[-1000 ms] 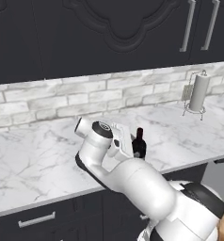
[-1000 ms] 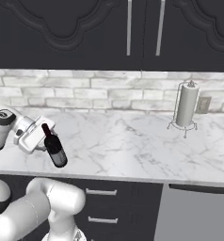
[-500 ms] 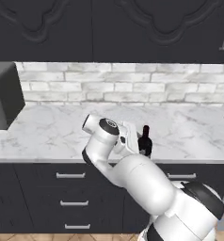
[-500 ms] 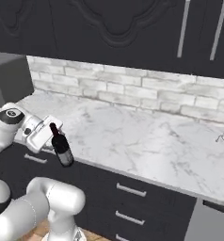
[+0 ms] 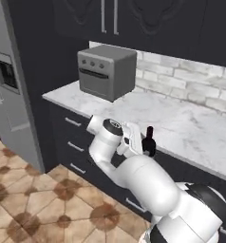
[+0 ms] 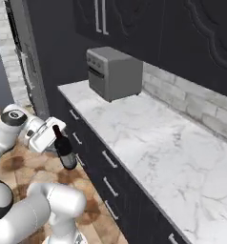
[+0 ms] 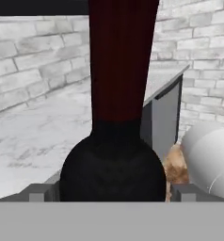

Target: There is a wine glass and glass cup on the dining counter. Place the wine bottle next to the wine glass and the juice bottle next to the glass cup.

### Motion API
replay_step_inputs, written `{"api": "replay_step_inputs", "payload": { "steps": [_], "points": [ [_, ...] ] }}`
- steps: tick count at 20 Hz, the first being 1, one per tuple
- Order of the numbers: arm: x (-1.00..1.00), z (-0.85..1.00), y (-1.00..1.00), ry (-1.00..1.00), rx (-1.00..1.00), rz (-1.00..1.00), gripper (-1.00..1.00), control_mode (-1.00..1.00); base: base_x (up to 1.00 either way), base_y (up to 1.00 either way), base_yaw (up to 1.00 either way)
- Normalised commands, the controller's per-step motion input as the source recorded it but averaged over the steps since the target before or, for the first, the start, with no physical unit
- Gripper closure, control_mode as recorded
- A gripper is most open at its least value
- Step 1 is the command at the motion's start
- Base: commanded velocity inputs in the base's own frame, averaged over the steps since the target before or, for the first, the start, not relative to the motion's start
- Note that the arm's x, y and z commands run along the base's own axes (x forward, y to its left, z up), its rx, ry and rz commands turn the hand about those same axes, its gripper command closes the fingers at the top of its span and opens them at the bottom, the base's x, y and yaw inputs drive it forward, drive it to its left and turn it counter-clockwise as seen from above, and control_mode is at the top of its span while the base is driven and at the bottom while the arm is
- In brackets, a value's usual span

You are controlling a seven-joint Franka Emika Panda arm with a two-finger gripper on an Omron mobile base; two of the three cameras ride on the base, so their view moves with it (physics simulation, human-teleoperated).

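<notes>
- Hand view: the pincer (image 7: 112, 192) pinches the wine bottle (image 7: 114, 155) at its wide body, a finger (image 7: 38, 192) on each side.
- Right base view: the wine bottle (image 6: 64, 147) hangs in the air off the floor, beside the dark drawers (image 6: 103, 176).
- A grey oven box (image 6: 116, 72) sits on the marble surface (image 6: 158, 147).

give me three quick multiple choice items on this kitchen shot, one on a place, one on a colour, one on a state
1. Where does the toaster oven stand?
A. on the floor
B. on the marble counter
C. inside a drawer

2. What colour is the top of the wine bottle?
A. dark red
B. green
C. white

3. What is the end effector doing?
A. hanging open and bare
B. pressing a drawer handle
C. gripping the wine bottle

Answers: 1 B, it sits on the counter by the backsplash. 2 A, the hand view shows a dark red neck. 3 C, the fingers flank the bottle's body, carried off the counter.
</notes>
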Motion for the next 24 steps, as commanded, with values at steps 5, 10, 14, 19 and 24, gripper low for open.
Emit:
{"api": "replay_step_inputs", "payload": {
  "steps": [5,10,14,19,24],
  "points": [
    [0.0,0.0,0.0,0.0,0.0,0.0,1.0,1.0,-0.04,0.0,1.0],
    [0.0,0.0,0.0,0.0,0.0,0.0,1.0,1.0,-0.03,0.0,1.0],
    [0.0,0.0,0.0,0.0,0.0,0.0,1.0,1.0,-0.03,0.0,1.0],
    [0.0,0.0,0.0,0.0,0.0,0.0,1.0,1.0,-0.02,0.0,1.0],
    [0.0,0.0,0.0,0.0,0.0,0.0,1.0,1.0,0.04,0.0,0.98]
  ]
}}
